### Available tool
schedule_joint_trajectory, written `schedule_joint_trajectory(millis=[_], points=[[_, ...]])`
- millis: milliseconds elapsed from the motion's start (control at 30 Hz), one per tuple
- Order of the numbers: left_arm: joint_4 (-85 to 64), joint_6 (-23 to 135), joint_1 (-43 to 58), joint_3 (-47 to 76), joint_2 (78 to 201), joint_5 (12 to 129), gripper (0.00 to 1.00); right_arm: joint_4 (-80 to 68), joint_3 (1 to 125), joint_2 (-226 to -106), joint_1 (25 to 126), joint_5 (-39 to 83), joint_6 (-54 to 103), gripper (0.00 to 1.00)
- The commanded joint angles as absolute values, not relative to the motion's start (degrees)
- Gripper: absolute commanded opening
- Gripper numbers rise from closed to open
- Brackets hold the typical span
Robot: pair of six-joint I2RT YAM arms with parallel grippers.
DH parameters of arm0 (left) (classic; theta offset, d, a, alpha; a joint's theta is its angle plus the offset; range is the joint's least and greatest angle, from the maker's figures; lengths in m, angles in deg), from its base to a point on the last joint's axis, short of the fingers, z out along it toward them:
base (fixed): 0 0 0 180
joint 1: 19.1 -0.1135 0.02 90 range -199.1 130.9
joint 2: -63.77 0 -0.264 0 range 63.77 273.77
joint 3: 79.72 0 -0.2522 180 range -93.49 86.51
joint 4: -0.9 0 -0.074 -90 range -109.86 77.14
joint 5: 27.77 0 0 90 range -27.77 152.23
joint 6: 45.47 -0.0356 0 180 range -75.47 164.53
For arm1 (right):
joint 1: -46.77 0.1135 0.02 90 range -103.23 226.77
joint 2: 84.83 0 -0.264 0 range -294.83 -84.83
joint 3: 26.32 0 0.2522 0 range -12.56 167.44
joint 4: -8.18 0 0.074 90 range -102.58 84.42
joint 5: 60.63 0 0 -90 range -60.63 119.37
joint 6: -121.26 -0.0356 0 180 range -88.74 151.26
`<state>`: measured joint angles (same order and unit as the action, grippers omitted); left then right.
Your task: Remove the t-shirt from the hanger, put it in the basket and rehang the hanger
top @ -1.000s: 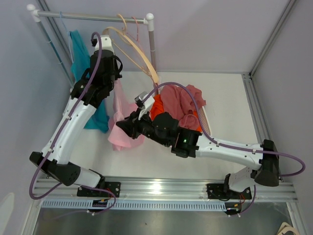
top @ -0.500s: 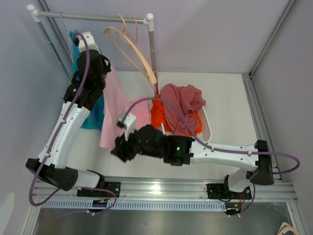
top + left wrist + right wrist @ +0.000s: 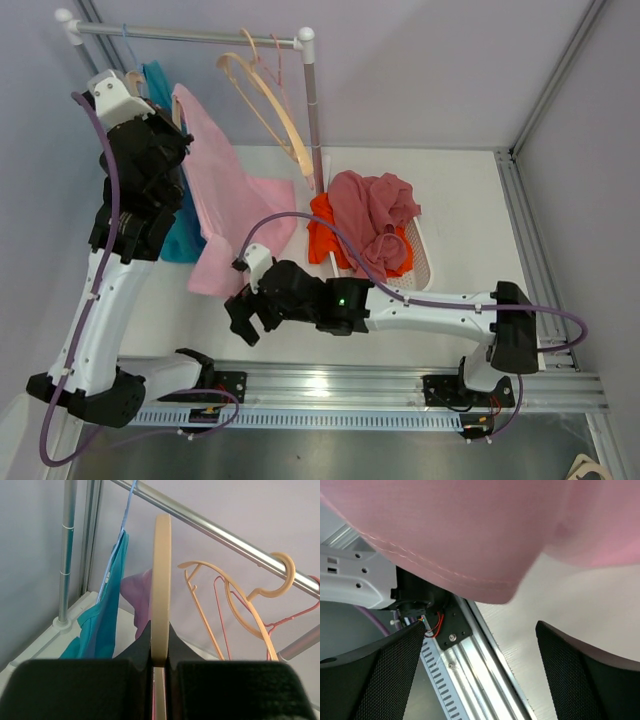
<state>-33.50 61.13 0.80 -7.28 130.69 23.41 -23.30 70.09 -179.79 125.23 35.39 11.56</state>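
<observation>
The pink t-shirt point(image 3: 225, 200) hangs from a pale wooden hanger point(image 3: 161, 580), draping down and to the right of my left gripper point(image 3: 160, 125). That gripper is raised at the far left near the rack rail point(image 3: 225, 535) and is shut on the hanger's edge. Part of the hanger's wood shows bare at my left gripper. My right gripper point(image 3: 245, 315) is low, just below the shirt's bottom hem point(image 3: 470, 530). It stands open with nothing between its fingers point(image 3: 370, 680), and the hem hangs free above them.
A teal garment point(image 3: 185, 235) hangs behind the left arm. Empty wooden and pink wire hangers point(image 3: 270, 100) hang on the rail by the rack post point(image 3: 312, 110). A white basket point(image 3: 425, 265) holds red and orange clothes. The aluminium base rail point(image 3: 350, 385) runs along the near edge.
My left arm has lifted the hanger and shirt up and to the left. My right gripper has let go of the shirt, opened wide and moved toward the near edge.
</observation>
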Motion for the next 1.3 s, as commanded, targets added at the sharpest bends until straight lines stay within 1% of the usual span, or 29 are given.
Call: schedule_joint_trajectory(millis=[0,33,167,367,567,633,667,733,767,800,867,1000,1133,1167,1200,1267], points=[[-30.7,62.4,1.3,-6.9,130.2,21.3,0.01,-14.8,67.0,-174.0,126.5,44.9,12.1,0.97],[-30.6,62.1,1.3,-6.9,130.3,21.2,0.01,-12.5,63.8,-172.6,128.1,49.7,13.0,0.97],[-30.9,61.4,1.3,-7.8,131.7,20.3,0.01,-1.8,57.5,-168.2,130.9,55.7,17.3,0.96],[-32.5,62.8,1.4,-9.0,132.4,19.9,0.01,9.4,52.6,-166.8,131.4,55.5,22.8,0.96],[-34.3,64.8,1.8,-7.2,131.2,18.7,0.01,14.9,56.1,-173.0,129.0,54.5,27.2,0.92],[-33.9,65.7,1.8,-4.7,129.6,18.5,0.01,17.8,57.4,-174.6,128.1,52.3,27.8,0.89],[-33.8,66.1,1.8,-4.3,129.1,18.6,0.01,18.2,58.0,-176.6,127.5,51.9,28.2,0.83],[-33.2,66.3,1.8,-2.6,127.9,18.6,0.01,17.2,61.8,-178.7,126.2,50.7,27.9,0.56],[-32.5,66.3,1.8,-2.3,127.9,18.6,0.01,15.8,62.8,-179.4,125.9,50.7,27.5,0.30],[-31.9,65.5,1.8,-2.4,128.1,18.4,0.01,14.7,63.6,-179.9,125.9,51.0,26.9,0.00],[-30.1,64.1,1.8,-3.1,129.7,17.9,0.01,12.0,63.6,-178.8,126.5,51.0,26.4,0.00],[-29.1,63.2,-0.3,-6.3,134.5,18.6,0.01,6.9,58.9,-169.5,130.4,55.1,23.7,0.00],[-28.1,61.1,-1.7,-12.4,141.9,19.1,0.01,-1.1,52.8,-161.0,136.3,61.0,19.3,0.00],[-27.6,60.4,-1.8,-13.4,143.5,19.0,0.01,-2.3,50.0,-159.5,139.5,62.6,18.4,0.00],[-27.4,59.1,-2.0,-15.3,146.2,18.8,0.01,-3.6,48.7,-158.1,140.9,65.6,17.3,0.00],[-27.8,59.1,-2.6,-18.0,148.4,19.8,0.01,-7.8,45.9,-154.6,144.6,67.7,13.3,0.00]])
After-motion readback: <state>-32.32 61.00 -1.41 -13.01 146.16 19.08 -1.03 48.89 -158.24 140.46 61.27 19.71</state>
